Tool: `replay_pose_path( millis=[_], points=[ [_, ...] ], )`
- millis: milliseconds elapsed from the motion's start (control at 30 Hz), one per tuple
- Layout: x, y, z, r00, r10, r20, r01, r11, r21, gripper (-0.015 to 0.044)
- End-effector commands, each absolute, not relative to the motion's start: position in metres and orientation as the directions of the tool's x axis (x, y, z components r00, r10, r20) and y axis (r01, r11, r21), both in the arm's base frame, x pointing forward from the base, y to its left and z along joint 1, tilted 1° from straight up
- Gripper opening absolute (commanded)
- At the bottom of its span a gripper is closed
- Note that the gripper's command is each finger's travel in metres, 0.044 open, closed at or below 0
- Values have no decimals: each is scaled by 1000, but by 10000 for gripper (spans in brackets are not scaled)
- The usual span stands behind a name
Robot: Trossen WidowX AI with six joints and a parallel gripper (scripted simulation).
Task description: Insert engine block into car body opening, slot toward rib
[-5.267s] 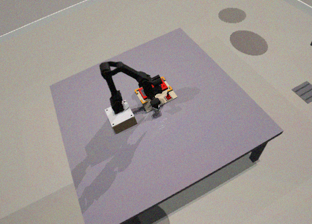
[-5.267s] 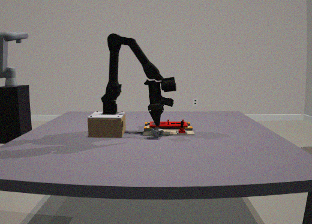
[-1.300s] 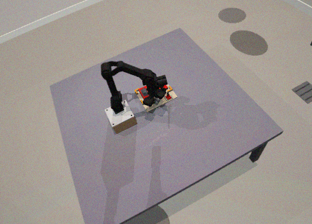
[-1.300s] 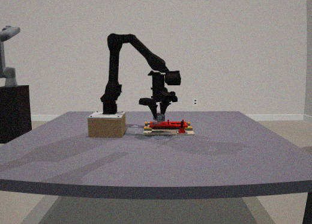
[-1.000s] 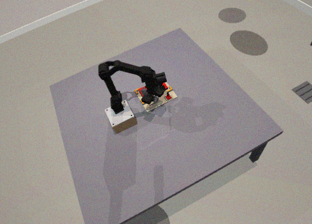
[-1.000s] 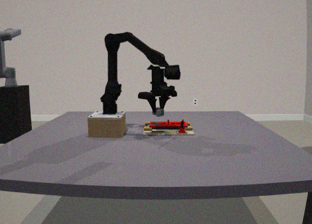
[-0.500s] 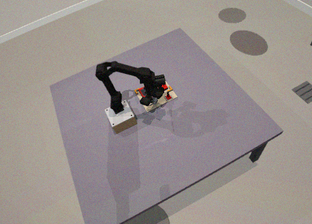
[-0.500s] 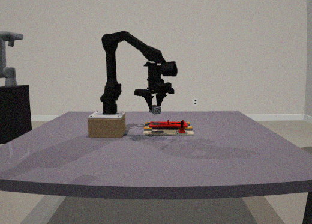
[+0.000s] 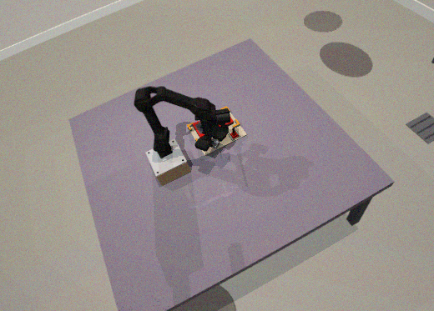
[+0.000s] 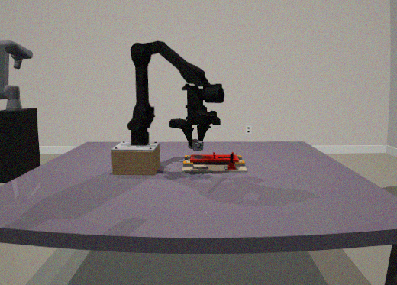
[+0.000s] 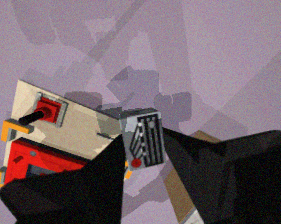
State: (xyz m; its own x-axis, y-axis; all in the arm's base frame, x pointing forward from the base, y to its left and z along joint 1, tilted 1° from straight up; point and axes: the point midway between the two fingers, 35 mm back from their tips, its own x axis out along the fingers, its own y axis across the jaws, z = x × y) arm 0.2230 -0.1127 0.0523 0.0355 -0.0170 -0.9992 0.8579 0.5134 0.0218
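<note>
The grey engine block [image 9: 215, 143] [image 10: 198, 145] [image 11: 150, 139] is held in the air between the fingertips of my gripper [image 10: 195, 143] [image 11: 141, 134], which is shut on it. In the wrist view its dark ribbed face and a small red dot show. The red car body [image 10: 214, 159] [image 11: 22, 159] lies low on a beige board [image 9: 239, 138] [image 10: 241, 170] [image 11: 86, 131], between orange corner brackets. The block hangs above the board's level, and in the wrist view it appears beyond the board's edge. The fingers hide much of the car body, and the opening and rib cannot be made out clearly.
A red stand [image 9: 234, 134] [image 10: 231, 166] [image 11: 50, 109] with a black upright handle is near the board's corner. The arm's wooden base block [image 9: 174, 173] [image 10: 135, 161] [image 11: 177, 195] with a pale top plate is beside the board. All stand on the purple table [image 9: 271, 228] [image 10: 191, 220].
</note>
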Motion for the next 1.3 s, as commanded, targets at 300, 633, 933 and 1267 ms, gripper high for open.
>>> replay_pose_path(
  millis=[300, 633, 933, 1267],
  points=[
    [222, -113, 29, 28, -16, -999, 857, 515, 16, 0],
    [222, -113, 13, 28, -16, -999, 857, 515, 16, 0],
    [223, -113, -2, 28, -16, -999, 857, 515, 16, 0],
    [223, -113, -18, 28, -16, -999, 857, 515, 16, 0]
  ],
)
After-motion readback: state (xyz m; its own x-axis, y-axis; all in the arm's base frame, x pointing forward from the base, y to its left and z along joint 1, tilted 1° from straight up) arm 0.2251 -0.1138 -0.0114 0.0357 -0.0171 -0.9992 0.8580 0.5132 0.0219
